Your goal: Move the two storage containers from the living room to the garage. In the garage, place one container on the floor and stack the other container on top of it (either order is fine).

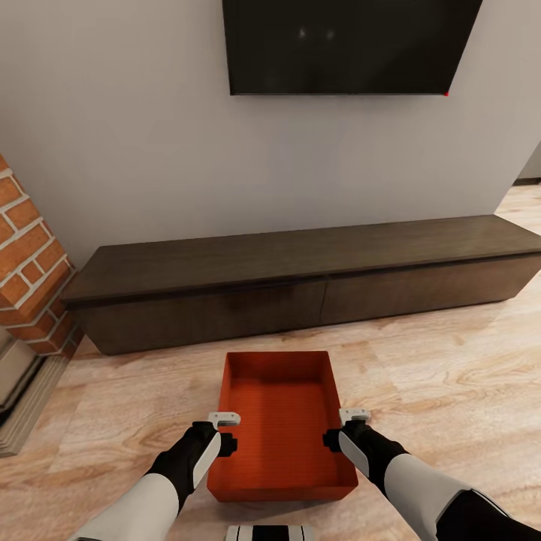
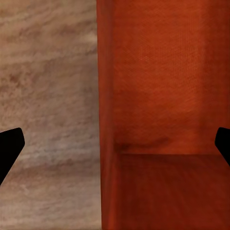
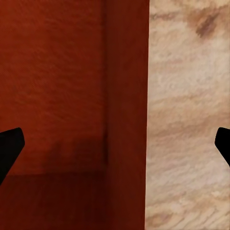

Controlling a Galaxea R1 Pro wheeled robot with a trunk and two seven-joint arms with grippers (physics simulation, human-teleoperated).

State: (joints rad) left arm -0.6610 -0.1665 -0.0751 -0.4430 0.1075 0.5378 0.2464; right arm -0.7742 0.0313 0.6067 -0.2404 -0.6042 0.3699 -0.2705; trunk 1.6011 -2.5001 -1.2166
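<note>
The task looks barely begun: one storage container (image 1: 280, 428) sits on the light wood plank floor (image 1: 443, 361) of the living room, just in front of the long dark cabinet (image 1: 300, 278), near its left half. The left gripper (image 1: 223, 421) and right gripper (image 1: 353, 415) hang over the bin's two long walls, each with its jaws spread, one finger inside the wall and one outside, nothing clamped yet. Lifting, the carry to the garage and the stacking all remain. Above the cabinet hangs a black TV (image 1: 346, 45); a brick column (image 1: 30, 270) stands beside the cabinet's left end.
</note>
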